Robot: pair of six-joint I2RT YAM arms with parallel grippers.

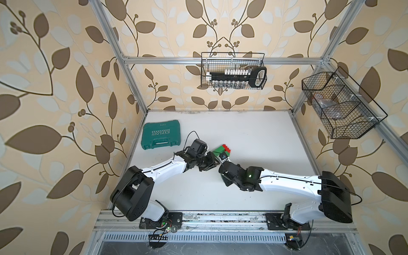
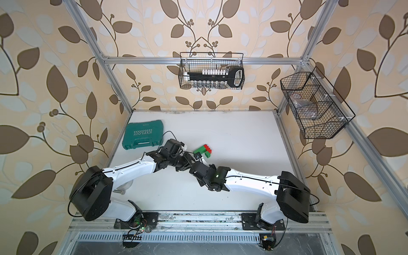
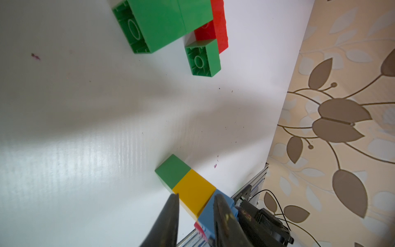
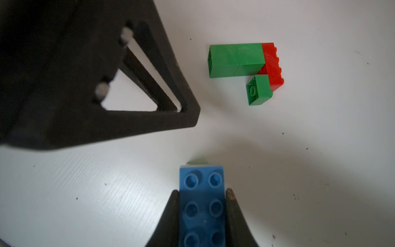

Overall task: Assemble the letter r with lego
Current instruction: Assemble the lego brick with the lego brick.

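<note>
A lego piece of two green bricks, a red oblong brick and a small green brick (image 1: 221,150) (image 2: 202,150) (image 3: 162,23) (image 4: 241,59) lies on its side on the white table. My right gripper (image 4: 202,191) (image 1: 223,159) is shut on a blue oblong brick (image 4: 202,205), studs toward its camera. The left wrist view shows yellow (image 3: 194,190) and green (image 3: 173,171) bricks joined to that blue brick (image 3: 210,211), and a red bit (image 3: 198,228) behind. My left gripper (image 3: 196,193) (image 1: 212,164) hovers close by, jaws apart, the yellow brick showing through the gap. A left finger (image 4: 171,119) stands off the stack.
A teal tool case (image 1: 161,136) (image 2: 143,134) lies at the table's far left. Two wire baskets (image 1: 233,70) (image 1: 340,106) hang on the back and right walls. An aluminium rail (image 1: 220,220) runs along the front edge, carrying both arm bases.
</note>
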